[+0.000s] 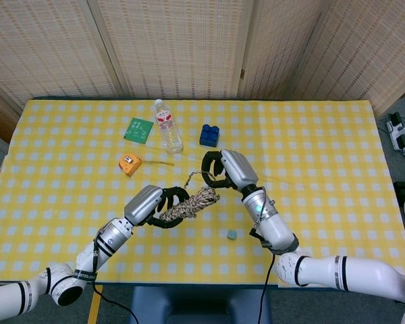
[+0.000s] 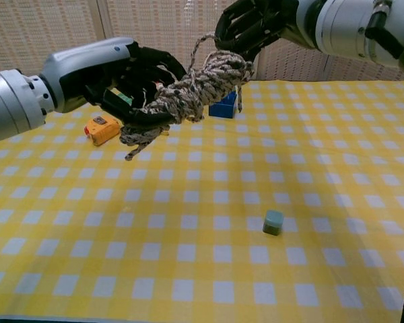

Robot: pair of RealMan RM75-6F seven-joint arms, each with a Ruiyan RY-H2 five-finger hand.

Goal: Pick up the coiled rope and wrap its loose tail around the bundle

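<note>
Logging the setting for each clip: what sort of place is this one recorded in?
Probably an indoor robot test setup, not a home: a table under a yellow checked cloth, woven-panel screens behind it, and unrelated props such as a water bottle and blue block.
</note>
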